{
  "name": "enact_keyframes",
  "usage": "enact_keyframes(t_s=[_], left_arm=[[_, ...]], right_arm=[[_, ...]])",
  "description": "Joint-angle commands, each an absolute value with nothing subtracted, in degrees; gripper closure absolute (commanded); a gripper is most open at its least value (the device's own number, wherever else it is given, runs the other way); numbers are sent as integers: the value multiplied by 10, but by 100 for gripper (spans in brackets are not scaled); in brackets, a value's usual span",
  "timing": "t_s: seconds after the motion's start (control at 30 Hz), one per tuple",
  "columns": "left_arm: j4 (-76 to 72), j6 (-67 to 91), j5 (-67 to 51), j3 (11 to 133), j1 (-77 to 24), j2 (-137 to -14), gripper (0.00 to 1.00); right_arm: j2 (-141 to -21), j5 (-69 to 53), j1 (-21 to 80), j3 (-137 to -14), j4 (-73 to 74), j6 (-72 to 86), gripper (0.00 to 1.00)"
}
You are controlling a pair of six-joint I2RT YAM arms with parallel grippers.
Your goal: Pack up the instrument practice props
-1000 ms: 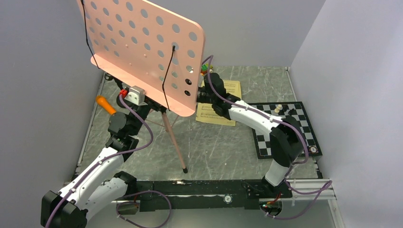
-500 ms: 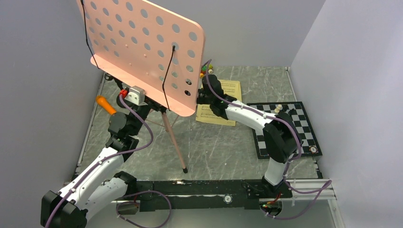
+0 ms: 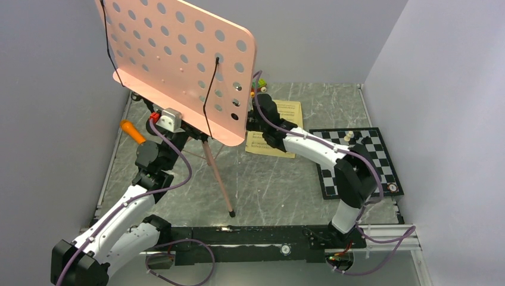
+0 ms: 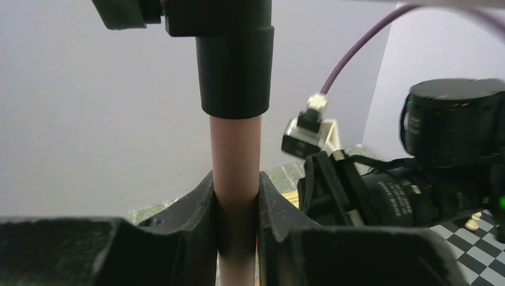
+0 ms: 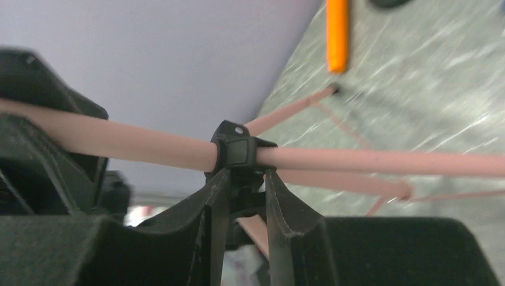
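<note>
Grey marbled tabletop (image 3: 268,185), boxed in by pale lilac walls. At far left, close to the wall: orange toy microphone (image 3: 132,131), lying slantwise, apart from both arms.

Next to the right, rising from the near left corner: left arm, with its left claw (image 4: 236,208) under the overhang of the music desk. From the left wrist camera: both fingers (image 4: 199,220) pressed flat against the pink pole (image 4: 235,155), clamped on it just below a black collar (image 4: 235,59).

Above and to the right, filling the upper left of the overhead view: pink music stand (image 3: 178,65), upright on the tabletop, perforated desk tilted back, a thin black cord looped over each side of the desk. Below it, one tripod leg (image 3: 219,179) slanting down to a black foot near the front rail.

Just right of the desk's lower corner: right claw (image 5: 243,190), reaching in under the desk. From the right wrist camera: fingers closed either side of the black hub (image 5: 241,152) where the pink tubes meet, gripping the stand there.

Under the right forearm: yellow sheet-music pages (image 3: 271,146), flat on the tabletop, partly covered by the arm. Behind them, at the back edge: small block toy cars (image 3: 259,88). Furthest right: chessboard (image 3: 372,161) with a few pieces, lying flat near the right wall.
</note>
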State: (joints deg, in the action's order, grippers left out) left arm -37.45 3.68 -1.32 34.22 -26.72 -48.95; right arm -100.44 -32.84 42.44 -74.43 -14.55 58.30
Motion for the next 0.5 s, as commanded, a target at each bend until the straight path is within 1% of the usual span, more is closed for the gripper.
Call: enact_keyframes(t_s=[0.0, 0.1, 0.27, 0.33, 0.37, 0.4, 0.47], left_arm=[[-292, 36, -36, 335, -280, -504, 100], [-289, 33, -32, 335, -281, -504, 100], [-286, 33, -34, 336, -282, -503, 100], [-282, 30, -34, 338, -282, -501, 100], [-282, 28, -33, 338, -282, -500, 100], [-282, 28, -33, 338, -282, -498, 100], [-283, 28, -34, 338, -282, -498, 100]], right_arm=[[-951, -204, 482, -742, -127, 322, 100], [-936, -157, 493, -710, -151, 256, 100], [-908, -99, 490, -691, -151, 225, 100], [-883, -80, 488, -655, -184, 197, 88], [-870, -74, 488, -635, -204, 173, 78], [-860, -72, 488, -615, -226, 154, 71], [-845, -69, 489, -585, -260, 111, 64]])
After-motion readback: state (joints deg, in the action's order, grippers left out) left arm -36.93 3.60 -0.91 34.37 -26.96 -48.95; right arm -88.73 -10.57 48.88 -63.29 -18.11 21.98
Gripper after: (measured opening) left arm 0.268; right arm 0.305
